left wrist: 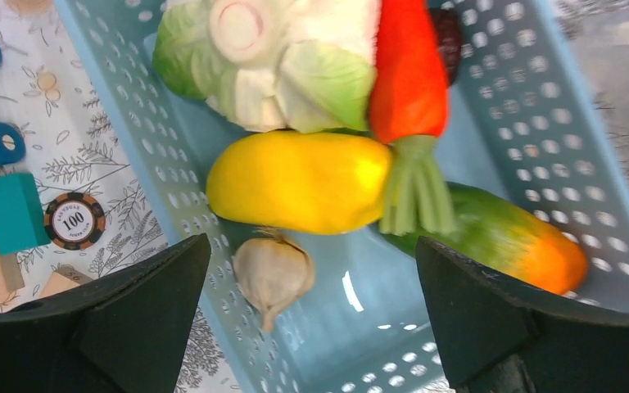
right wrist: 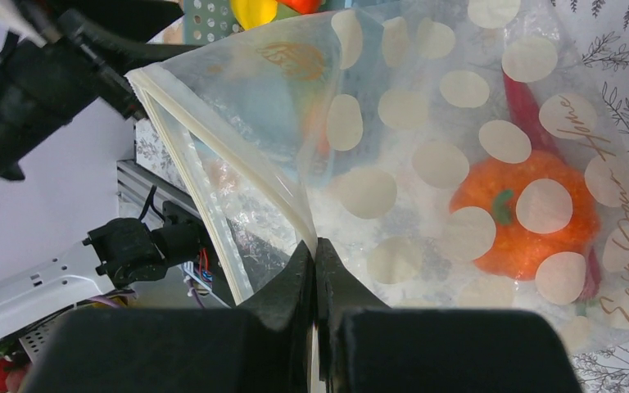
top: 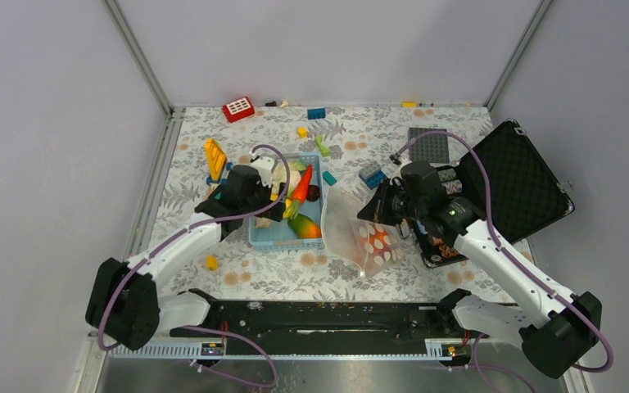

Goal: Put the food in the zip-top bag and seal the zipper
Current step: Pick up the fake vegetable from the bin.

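My left gripper (left wrist: 311, 323) is open and hovers just above the light-blue basket (left wrist: 156, 139), which also shows from the top (top: 272, 236). In the basket lie a cauliflower (left wrist: 270, 65), an orange carrot (left wrist: 409, 74), a yellow piece (left wrist: 299, 182), a green-orange piece (left wrist: 508, 237) and a beige garlic bulb (left wrist: 272, 274). The garlic lies between my open fingers. My right gripper (right wrist: 315, 254) is shut on the mouth edge of the dotted zip-top bag (right wrist: 393, 106), holding it open at the zipper (right wrist: 213, 196). Inside the bag are an orange piece (right wrist: 524, 213) and a red chili (right wrist: 524, 106). The bag (top: 360, 233) lies right of the basket.
An open black case (top: 524, 180) stands at the right. A grey plate (top: 428, 145), a red brick (top: 238, 108), a yellow brick (top: 214, 157) and small bricks lie around the back. A poker chip (left wrist: 74, 219) and a teal block (left wrist: 12, 211) lie left of the basket.
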Action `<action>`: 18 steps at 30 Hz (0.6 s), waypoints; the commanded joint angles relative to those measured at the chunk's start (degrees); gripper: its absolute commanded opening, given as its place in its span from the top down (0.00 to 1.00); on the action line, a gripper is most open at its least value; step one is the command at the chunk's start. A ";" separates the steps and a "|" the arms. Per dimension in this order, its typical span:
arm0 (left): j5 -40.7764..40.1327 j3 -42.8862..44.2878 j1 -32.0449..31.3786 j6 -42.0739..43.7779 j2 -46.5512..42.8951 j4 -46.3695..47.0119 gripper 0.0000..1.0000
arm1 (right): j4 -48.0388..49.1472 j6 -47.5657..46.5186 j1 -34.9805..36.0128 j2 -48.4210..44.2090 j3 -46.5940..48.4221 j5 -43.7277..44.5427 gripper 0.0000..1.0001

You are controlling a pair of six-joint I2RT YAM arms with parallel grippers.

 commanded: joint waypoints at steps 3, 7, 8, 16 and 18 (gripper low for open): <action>7.32 5.43 2.97 5.18 10.52 0.46 0.01 | -1.27 -3.75 -0.50 0.09 3.54 -2.07 1.00; 8.98 7.83 2.96 6.06 14.40 0.10 0.01 | -1.24 -4.49 -0.58 0.48 3.96 -2.39 1.00; 9.06 8.04 3.03 6.06 14.97 0.05 0.01 | -1.24 -4.57 -0.61 0.45 3.88 -2.47 1.00; 7.00 11.51 3.08 8.79 19.83 -2.93 0.01 | -1.23 -5.34 -0.84 0.24 3.26 -2.45 1.00; 6.64 12.87 3.04 9.40 20.66 -4.05 0.01 | -1.20 -5.53 -0.93 0.25 3.26 -2.41 1.00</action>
